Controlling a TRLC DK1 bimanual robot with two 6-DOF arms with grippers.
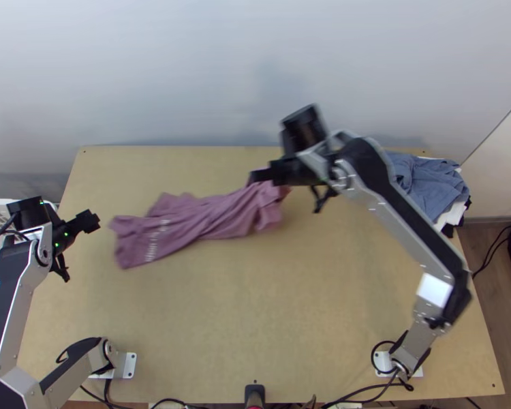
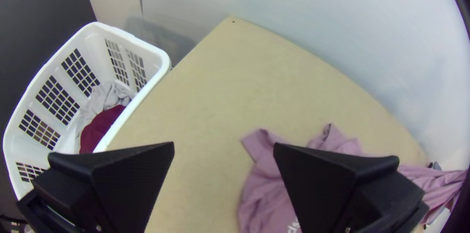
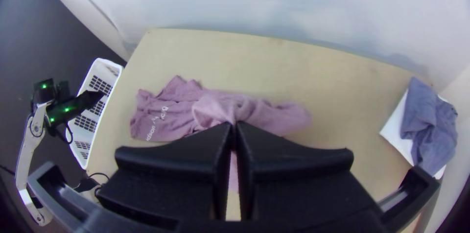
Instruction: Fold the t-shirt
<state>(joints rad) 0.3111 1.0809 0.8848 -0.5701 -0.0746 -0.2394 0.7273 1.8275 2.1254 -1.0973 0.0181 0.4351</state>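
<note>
The mauve t-shirt (image 1: 187,221) lies bunched and stretched lengthwise on the table, white lettering at its left end. Its right end is lifted toward my right gripper (image 1: 261,176), over the table's back middle. In the right wrist view, my right gripper (image 3: 233,128) is shut on a pinch of the shirt (image 3: 178,108), with cloth hanging below. My left gripper (image 1: 90,221) is at the table's left side, a short way from the shirt. In the left wrist view, my left gripper (image 2: 223,152) is open, with the shirt (image 2: 267,184) beyond its fingers.
A white laundry basket (image 2: 164,61) holding grey and dark red cloth stands off the table's left edge. Crumpled blue-grey cloth (image 1: 429,184) lies over white cloth at the back right. A wall (image 1: 187,68) rises behind the table (image 1: 255,327).
</note>
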